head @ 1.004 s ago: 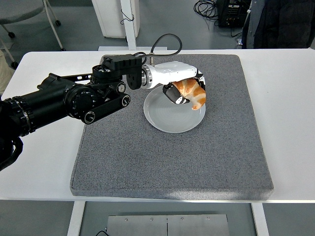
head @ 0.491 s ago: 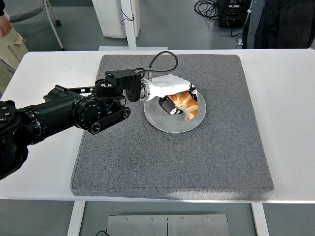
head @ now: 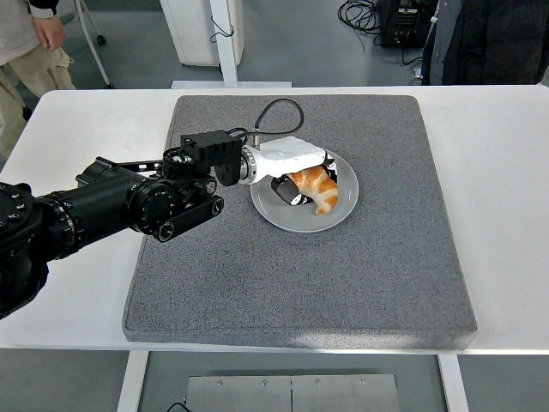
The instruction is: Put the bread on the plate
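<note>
Left hand (head: 296, 172), white-shelled with black fingers, is lower than half a second ago and still wrapped around the golden-brown croissant-shaped bread (head: 318, 188). Bread now rests on the round grey plate (head: 283, 215), at its middle-right, instead of hanging above it. Plate sits on the grey textured mat (head: 300, 283) over the white table (head: 506, 215). A person's hand (head: 50, 33) has appeared top left.

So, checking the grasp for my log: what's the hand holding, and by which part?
The left hand holds the bread by its upper-left end, over the plate.
</note>
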You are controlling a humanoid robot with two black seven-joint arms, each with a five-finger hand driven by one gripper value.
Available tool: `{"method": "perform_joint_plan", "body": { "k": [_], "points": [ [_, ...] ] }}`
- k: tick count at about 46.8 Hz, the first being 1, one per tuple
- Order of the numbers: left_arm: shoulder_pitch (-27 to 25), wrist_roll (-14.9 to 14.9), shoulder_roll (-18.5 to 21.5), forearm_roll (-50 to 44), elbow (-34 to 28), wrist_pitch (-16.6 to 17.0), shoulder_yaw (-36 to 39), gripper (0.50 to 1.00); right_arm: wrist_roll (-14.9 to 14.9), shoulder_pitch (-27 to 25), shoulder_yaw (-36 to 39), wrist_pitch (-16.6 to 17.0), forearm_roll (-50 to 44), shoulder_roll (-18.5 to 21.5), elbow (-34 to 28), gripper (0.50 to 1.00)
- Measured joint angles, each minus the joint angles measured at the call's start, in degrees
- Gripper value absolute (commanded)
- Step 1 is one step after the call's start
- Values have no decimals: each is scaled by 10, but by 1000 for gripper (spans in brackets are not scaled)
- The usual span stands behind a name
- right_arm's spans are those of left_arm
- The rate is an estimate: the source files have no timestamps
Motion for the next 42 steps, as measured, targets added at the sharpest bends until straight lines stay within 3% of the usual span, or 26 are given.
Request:
{"method": "perform_joint_plan", "body": {
  "k": [11, 12, 13, 15, 17, 29, 36, 42],
  "points": [
    [5, 0, 0, -4, 1, 1, 1, 500, 0, 0, 0, 0, 0, 0, 0, 1000],
    [6, 1, 0, -9, 1, 1, 1, 655, 0, 0, 0, 0, 0, 0, 0, 1000],
    [7, 2, 0, -12, 1, 1, 1, 772, 0, 0, 0, 0, 0, 0, 0, 1000],
    [7, 2, 0, -23, 1, 1, 1, 843, 0, 0, 0, 0, 0, 0, 0, 1000],
    [7, 2, 0, -34, 1, 0, 1, 996, 0, 0, 0, 0, 0, 0, 0, 1000],
    [-2, -2, 7, -52, -11, -4, 1, 996, 0, 0, 0, 0, 0, 0, 0, 1000],
    [-9, -30, 26, -57, -22, -4, -6, 996, 0, 0, 0, 0, 0, 0, 0, 1000],
    [-25, -35, 30, -82, -24, -6, -3, 996, 0, 0, 0, 0, 0, 0, 0, 1000]
  ]
}}
